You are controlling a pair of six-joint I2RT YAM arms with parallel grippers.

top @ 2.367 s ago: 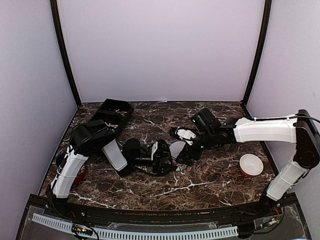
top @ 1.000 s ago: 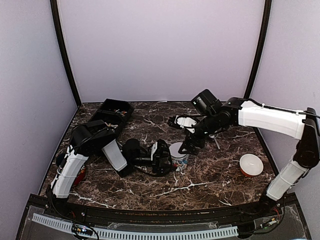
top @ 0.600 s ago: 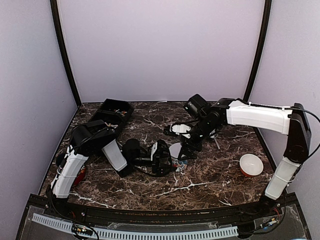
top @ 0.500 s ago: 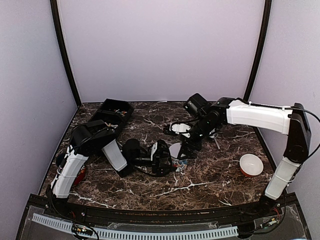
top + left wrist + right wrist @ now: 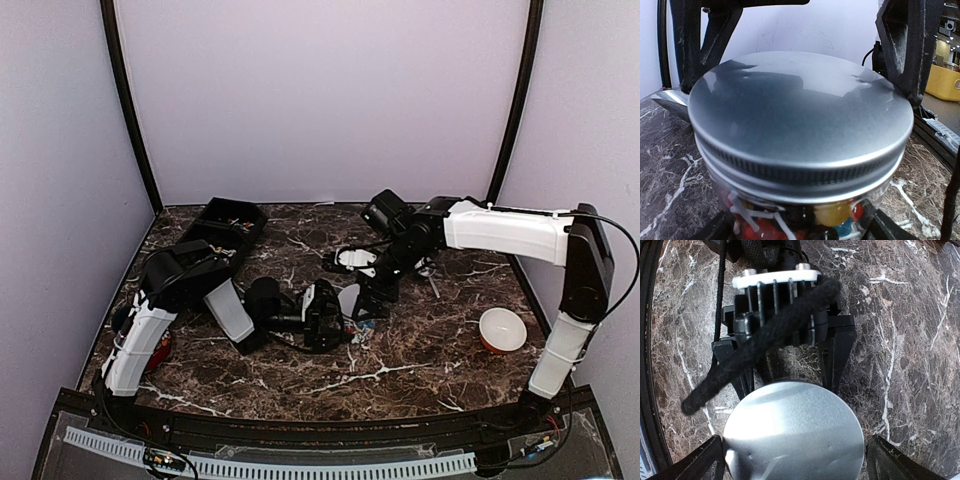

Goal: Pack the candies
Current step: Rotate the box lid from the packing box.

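The clear glass jar of mixed-colour candies, capped with a round silver metal lid, is pinched by the left claw; the right claw is spread wide, flanking the lid.

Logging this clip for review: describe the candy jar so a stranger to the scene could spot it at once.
On the dark marble table, look to its middle. There the left claw grips a glass jar. Unlike the white bowl at the right and the black tray at the far left, it has a silver screw lid over coloured candies.
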